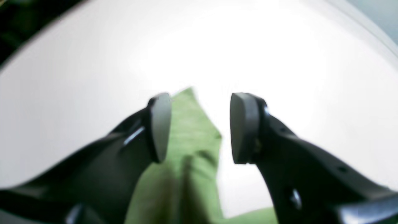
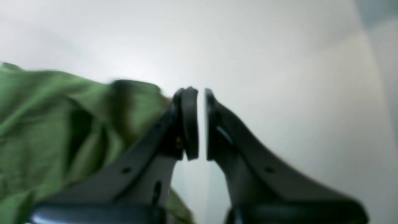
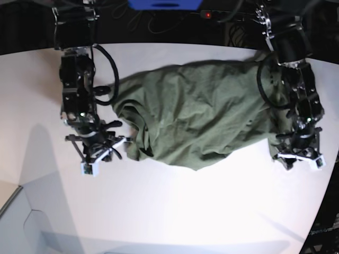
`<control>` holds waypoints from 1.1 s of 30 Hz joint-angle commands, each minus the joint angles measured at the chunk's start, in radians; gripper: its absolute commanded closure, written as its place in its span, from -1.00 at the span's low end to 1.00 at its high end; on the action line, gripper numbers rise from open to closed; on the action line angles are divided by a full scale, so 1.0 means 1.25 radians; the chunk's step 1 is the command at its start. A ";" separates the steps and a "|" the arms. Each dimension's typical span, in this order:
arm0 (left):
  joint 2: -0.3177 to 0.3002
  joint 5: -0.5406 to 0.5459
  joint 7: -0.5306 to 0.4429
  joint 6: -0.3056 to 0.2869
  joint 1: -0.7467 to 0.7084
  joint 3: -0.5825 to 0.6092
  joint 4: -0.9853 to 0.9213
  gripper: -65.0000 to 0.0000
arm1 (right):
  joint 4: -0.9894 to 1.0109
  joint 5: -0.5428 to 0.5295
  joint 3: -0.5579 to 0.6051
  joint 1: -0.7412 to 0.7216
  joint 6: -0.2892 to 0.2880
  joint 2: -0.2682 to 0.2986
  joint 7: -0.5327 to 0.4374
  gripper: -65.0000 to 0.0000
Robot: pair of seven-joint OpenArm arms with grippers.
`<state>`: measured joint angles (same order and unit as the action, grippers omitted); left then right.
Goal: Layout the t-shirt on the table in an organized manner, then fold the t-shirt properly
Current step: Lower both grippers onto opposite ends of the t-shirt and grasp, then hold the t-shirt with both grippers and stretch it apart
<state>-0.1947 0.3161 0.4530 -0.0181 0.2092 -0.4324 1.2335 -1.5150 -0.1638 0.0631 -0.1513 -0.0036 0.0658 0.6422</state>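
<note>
I log the shirt (image 3: pixel 201 121) crumpled on the tabletop (image 3: pixel 169 211), long axis nine-to-three; left gripper (image 3: pixel 299 156) at four, half open over a corner, empty; right gripper (image 3: pixel 95 156) at eight, nearly closed, empty.

The olive-green t-shirt (image 3: pixel 198 114) is lying crumpled and wrinkled on the glossy white surface (image 3: pixel 175 211), spreading from 9 o'clock toward 3 o'clock across the far half. Its 9 o'clock end is bunching into thick folds, while the 6 o'clock edge is sagging into a rounded point.
</note>
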 commanded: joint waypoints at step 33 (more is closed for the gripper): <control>-0.050 -0.004 -0.126 0.007 0.101 0.019 -0.302 0.09 | 0.141 0.006 0.182 -0.086 -0.003 -0.041 -0.049 0.15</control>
<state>-0.2440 0.3077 0.3008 -0.0040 0.3138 -0.4088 0.8440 -1.3212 -0.1547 0.2928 -0.2314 -0.0032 0.0174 0.6052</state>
